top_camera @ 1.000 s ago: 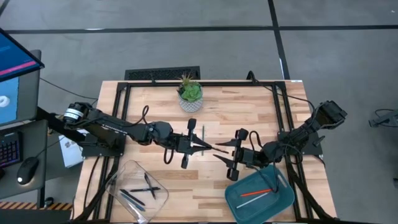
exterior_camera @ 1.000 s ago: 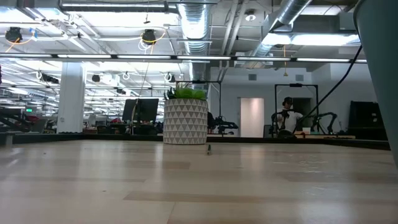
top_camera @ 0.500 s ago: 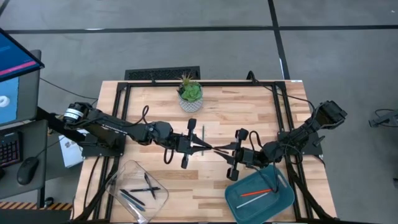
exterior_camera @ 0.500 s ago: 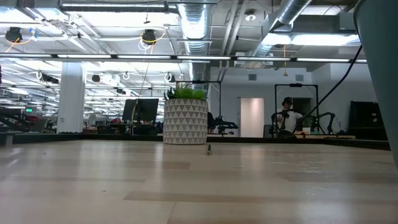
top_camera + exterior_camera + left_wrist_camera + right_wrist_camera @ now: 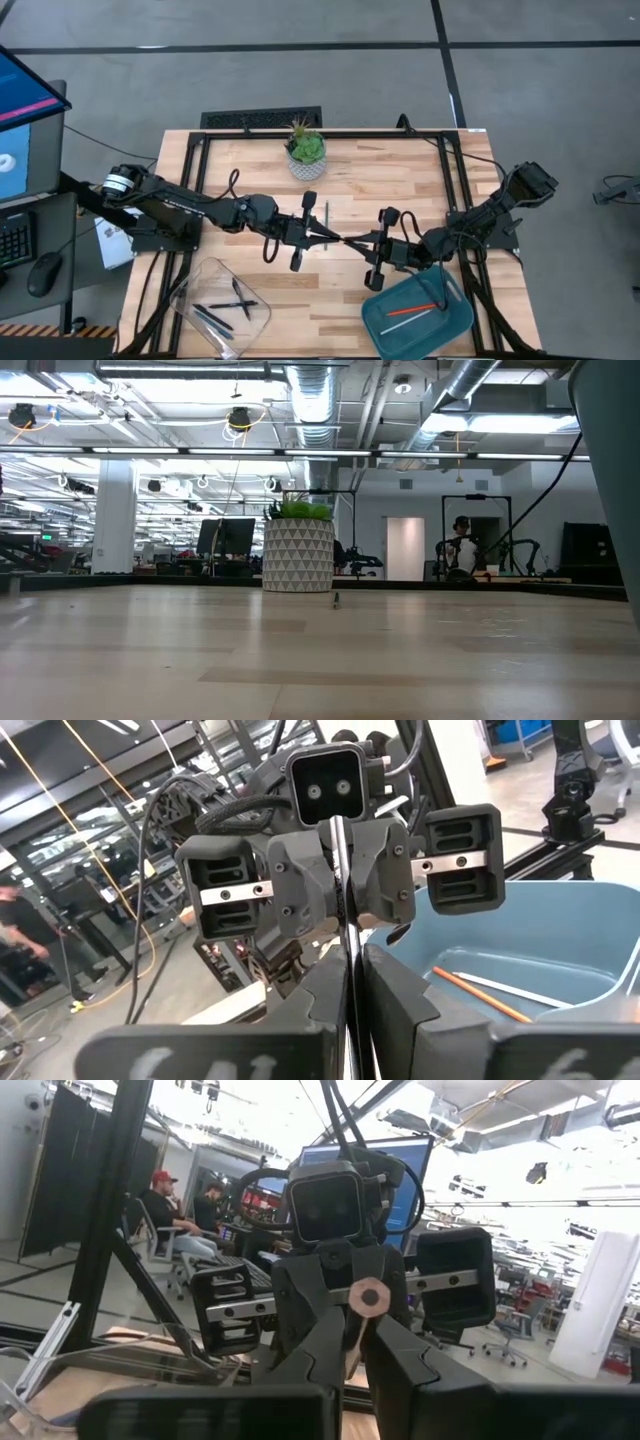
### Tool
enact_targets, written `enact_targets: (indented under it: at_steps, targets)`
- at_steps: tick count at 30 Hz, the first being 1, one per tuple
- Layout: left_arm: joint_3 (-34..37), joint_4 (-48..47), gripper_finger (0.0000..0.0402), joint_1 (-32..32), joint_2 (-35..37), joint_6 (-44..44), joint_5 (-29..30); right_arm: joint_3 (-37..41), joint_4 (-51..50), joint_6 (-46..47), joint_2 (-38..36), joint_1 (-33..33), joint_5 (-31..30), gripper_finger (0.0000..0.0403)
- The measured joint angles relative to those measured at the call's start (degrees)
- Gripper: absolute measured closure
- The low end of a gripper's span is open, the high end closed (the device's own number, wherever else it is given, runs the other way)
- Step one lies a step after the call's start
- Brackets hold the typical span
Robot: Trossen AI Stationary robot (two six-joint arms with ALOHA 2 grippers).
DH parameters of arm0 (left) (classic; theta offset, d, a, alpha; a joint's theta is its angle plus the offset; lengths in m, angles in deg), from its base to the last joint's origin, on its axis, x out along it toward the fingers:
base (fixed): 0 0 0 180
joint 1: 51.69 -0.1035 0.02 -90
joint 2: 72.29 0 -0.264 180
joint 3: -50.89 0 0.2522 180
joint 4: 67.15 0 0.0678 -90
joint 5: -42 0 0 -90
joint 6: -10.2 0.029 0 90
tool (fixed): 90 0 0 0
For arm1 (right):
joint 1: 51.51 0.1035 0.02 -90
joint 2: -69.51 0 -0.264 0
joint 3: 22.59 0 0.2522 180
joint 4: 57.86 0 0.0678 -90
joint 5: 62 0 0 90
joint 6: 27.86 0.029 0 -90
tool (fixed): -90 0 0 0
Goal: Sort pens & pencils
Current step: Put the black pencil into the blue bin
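Meeting above the middle of the worktop, left tool and right tool both clamp one pencil between them. It looks light, stiff and slippery, so gripping near its ends suits it best.

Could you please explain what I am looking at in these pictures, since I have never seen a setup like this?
Two dark robot arms work at a wooden table. One picture looks down from above, one looks level across the tabletop, and two come from cameras on the wrists. The left gripper and right gripper meet mid-table, both shut on one pencil, apparently handing it over. A clear tray holds dark pens; a blue bin holds an orange-red pencil. A potted plant stands at the back.
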Motion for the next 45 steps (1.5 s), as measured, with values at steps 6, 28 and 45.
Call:
enact_targets:
  at_steps: [6, 28, 45]
  targets:
    - [0.0, 0.0, 0.0388, 0.0, 0.0, 0.0, -0.1, 0.0, 0.0, 0.0, 0.0, 0.0, 0.0, 0.0358]
    - [0.0, -0.7, 0.0387, 0.0, 0.0, 0.0, -0.2, 0.0, -0.1, 0.1, 0.0, 0.0, -0.1, 0.0357]
    - [0.0, -0.8, 0.0386, 0.0, 0.0, -1.8, -0.3, 0.0, -0.1, 0.1, 0.0, 0.0, -0.1, 0.0356]
